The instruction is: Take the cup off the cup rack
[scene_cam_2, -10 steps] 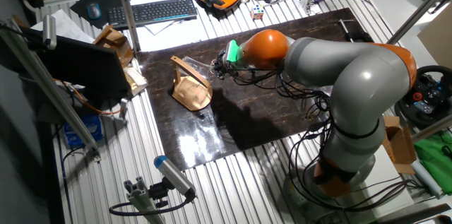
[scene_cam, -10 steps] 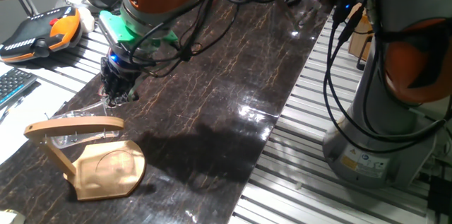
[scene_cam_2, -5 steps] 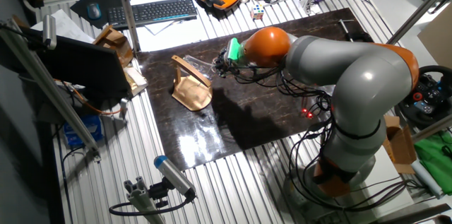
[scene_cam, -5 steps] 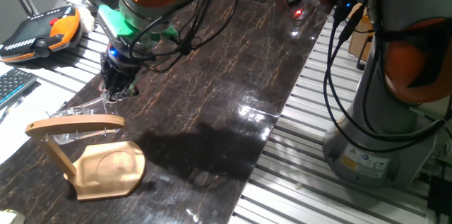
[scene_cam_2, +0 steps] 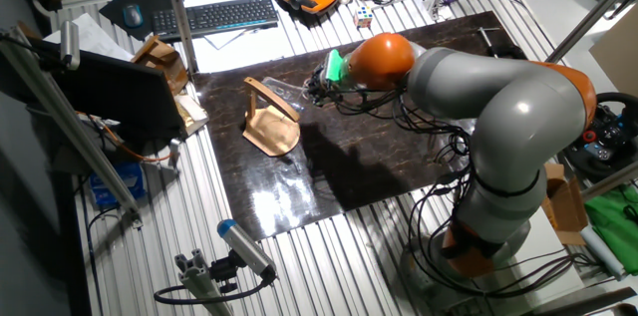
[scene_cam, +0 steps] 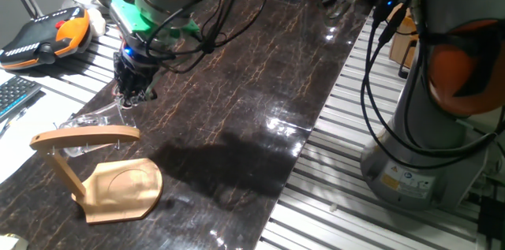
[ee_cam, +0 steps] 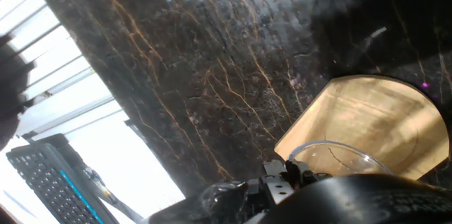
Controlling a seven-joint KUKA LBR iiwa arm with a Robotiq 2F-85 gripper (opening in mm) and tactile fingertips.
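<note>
The cup [scene_cam: 88,126] is clear glass and hard to make out; it hangs just behind the top bar of the light wooden cup rack [scene_cam: 101,179] at the near left of the dark marble table. My gripper [scene_cam: 130,98] comes down at the cup's right side and looks shut on its rim. In the other fixed view the gripper [scene_cam_2: 315,88] stands just right of the cup rack [scene_cam_2: 269,125]. Looking along the hand, the cup [ee_cam: 332,157] has its rim against the fingers [ee_cam: 282,176], over the cup rack's round base [ee_cam: 367,121].
An orange teach pendant [scene_cam: 43,33] and a keyboard [scene_cam: 14,94] lie past the table's left edge. My own grey base [scene_cam: 418,139] stands at the right beside the slatted aluminium frame. The keyboard [ee_cam: 49,181] also shows in the hand view.
My gripper has risen a little and shifted toward the back left, and the cup has lifted with it. The rack has stayed put.
</note>
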